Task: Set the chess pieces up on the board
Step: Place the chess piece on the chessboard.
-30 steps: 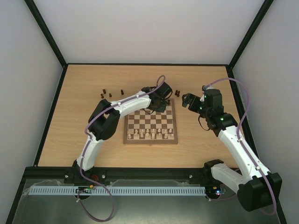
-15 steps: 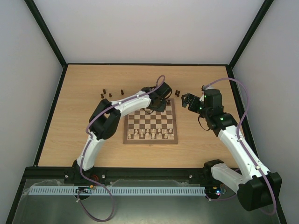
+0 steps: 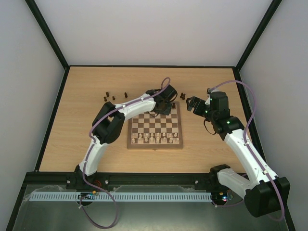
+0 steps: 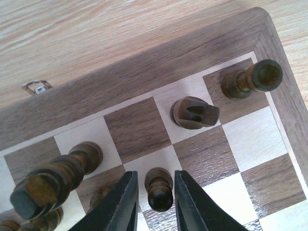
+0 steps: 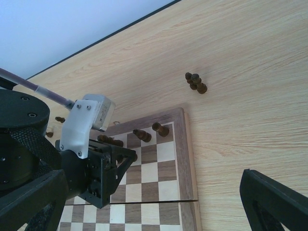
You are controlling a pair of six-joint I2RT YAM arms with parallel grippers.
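Left fingers (image 4: 122, 202) narrowly apart around a dark pawn (image 4: 160, 189) on the board (image 4: 144, 77), right fingers (image 5: 274, 202) wide; same placement as before.

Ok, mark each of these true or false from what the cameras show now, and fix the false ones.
1. A dark pawn stands on the board between the left gripper's fingers. True.
2. The right gripper grips a dark piece. False: it is open and empty, off the board's right side.
3. Pale pieces fill the board's near rows. True.
4. Every dark piece is already on the board. False: several loose dark pieces stand on the table off to the far left of the board, and a small cluster stands just beyond its far right corner.
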